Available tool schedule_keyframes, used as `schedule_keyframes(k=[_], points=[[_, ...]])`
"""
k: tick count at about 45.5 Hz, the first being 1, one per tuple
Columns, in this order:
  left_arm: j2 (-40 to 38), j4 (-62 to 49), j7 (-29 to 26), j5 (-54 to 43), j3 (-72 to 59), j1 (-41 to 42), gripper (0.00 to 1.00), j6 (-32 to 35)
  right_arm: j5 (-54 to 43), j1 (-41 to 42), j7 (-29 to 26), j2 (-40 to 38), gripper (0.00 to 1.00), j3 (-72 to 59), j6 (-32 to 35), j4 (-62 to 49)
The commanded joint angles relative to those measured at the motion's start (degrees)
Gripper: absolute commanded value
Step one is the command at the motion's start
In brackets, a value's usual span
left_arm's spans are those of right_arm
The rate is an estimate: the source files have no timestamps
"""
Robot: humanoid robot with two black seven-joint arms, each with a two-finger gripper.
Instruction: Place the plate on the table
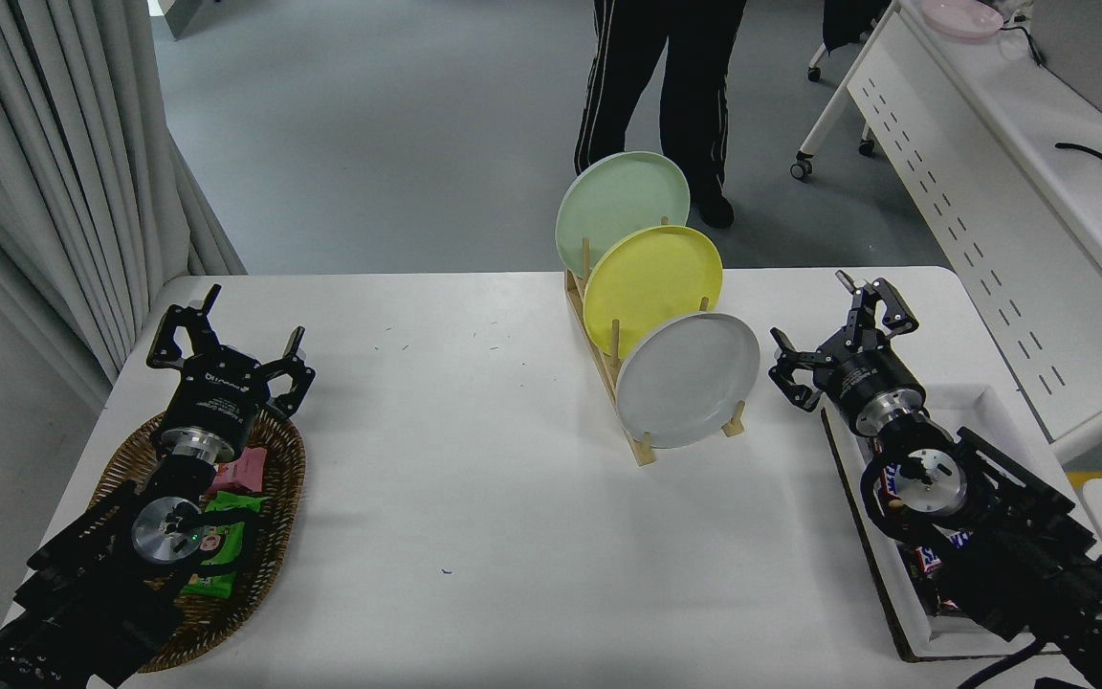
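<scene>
The grey plate (pixel 688 380) stood on edge in the nearest slot of a wooden rack (pixel 634 433) on the white table (pixel 474 498), leaning back toward the far side, its lower rim caught between the front pegs. Just behind it stood a yellow plate (pixel 653 284), and behind that a pale green plate (pixel 621 209), so the rack held three plates in all, one of each colour, overlapping from front to back. The right gripper (pixel 833 328) hovered just to the right of the grey plate, near its rim but apart from it; its fingers were spread wide and held nothing. That arm reached in over a white tray (pixel 991 407) at the table's right edge, where a few wrapped snacks (pixel 924 560) showed beneath the arm, too hidden to count. The left gripper (pixel 226 335) was well apart at the lower left, also spread open and empty, poised over the far end of one oval wicker basket (pixel 269 536) that held a pink packet (pixel 243 471) and a green packet (pixel 221 545). A person's legs (pixel 656 86) in dark trousers stood on the floor beyond the far side of the table, behind the rack. To the right stood a white desk with a perforated panel (pixel 981 230).
</scene>
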Motion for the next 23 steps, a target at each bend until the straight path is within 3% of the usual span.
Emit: schedule_keyframes(k=[1, 23], points=[[0.0, 0.0, 0.0, 0.0, -0.02, 0.03, 1.0, 0.0, 1.31, 4.02, -0.02, -6.63, 1.0, -13.77, -0.19, 7.91], [0.0, 0.0, 0.0, 0.0, 0.07, -0.05, 1.0, 0.0, 9.84, 16.67, -0.02, -22.89, 1.0, -43.03, -0.02, 29.09]])
